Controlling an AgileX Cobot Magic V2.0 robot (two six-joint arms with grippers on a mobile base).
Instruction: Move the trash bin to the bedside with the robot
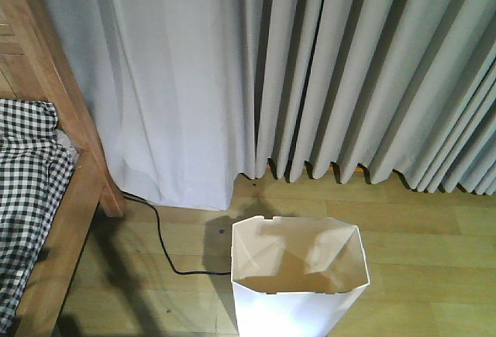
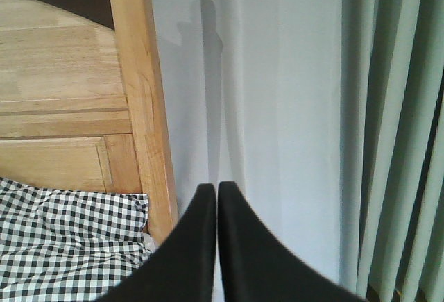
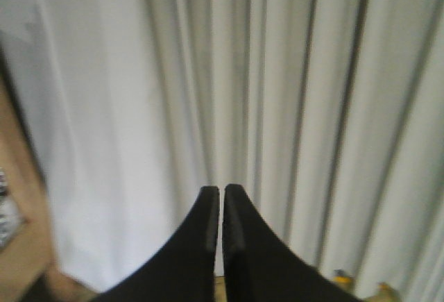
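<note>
The white trash bin point(image 1: 298, 275) stands upright and empty on the wooden floor at the bottom centre of the front view, a short way right of the bed. The bedside is the light wooden bed frame point(image 1: 74, 221) with black-and-white checked bedding point(image 1: 23, 197) at the left; its headboard post point(image 2: 142, 107) stands in the left part of the left wrist view. My left gripper point(image 2: 216, 189) is shut with nothing in it, pointing at the curtain beside the post. My right gripper point(image 3: 221, 192) is also shut and empty, facing the curtain. Neither gripper shows in the front view.
Pale grey curtains point(image 1: 325, 73) hang to the floor behind the bin. A black cable point(image 1: 167, 252) runs across the floor between the bed frame and the bin. Small yellow objects point(image 3: 340, 278) sit at the curtain's foot.
</note>
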